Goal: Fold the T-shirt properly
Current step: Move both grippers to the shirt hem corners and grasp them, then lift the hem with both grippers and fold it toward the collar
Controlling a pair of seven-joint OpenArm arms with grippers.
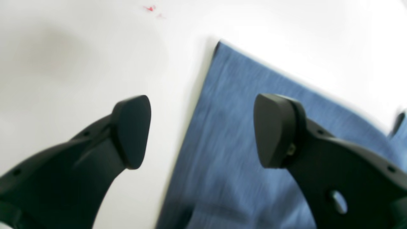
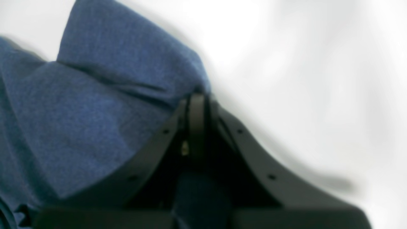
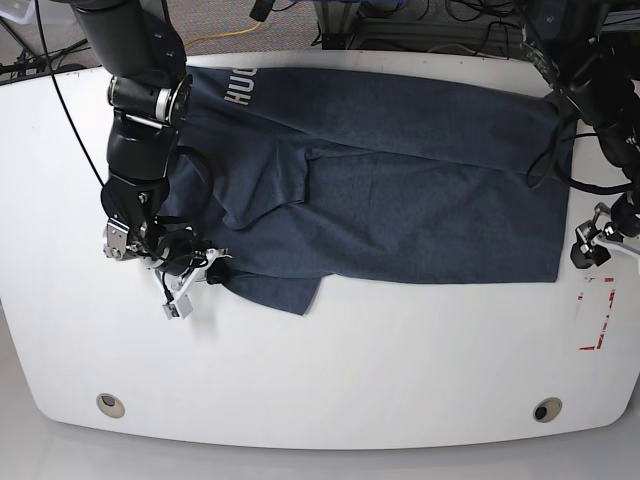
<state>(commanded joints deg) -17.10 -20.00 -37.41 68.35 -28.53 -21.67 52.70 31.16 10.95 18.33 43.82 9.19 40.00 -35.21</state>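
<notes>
Gripper work is split between the two arms: the right gripper [image 2: 197, 98] has its jaws pressed together on a bunched fold of the T-shirt [image 3: 400, 190], pinching the cloth at the garment's lower corner on the base view's left side. The left gripper [image 1: 202, 130] has its jaws wide apart and holds nothing; it hovers over the bare desk [image 3: 330, 370] with one finger above the white surface and the other above the blue cloth, so it straddles a straight edge of the shirt near a corner.

The T-shirt lies spread across the far half of the desk, its long axis running side to side in the base view, with part of the white lettering [image 3: 240, 88] showing at the far left and loose wrinkles through the middle. Each arm sits at one end of that axis, right arm at the lettered end, left arm at the plain end beside the red marks [image 3: 598, 315]. The fold probably turns on the left gripper closing on the edge beneath it, so both ends can be carried together.
</notes>
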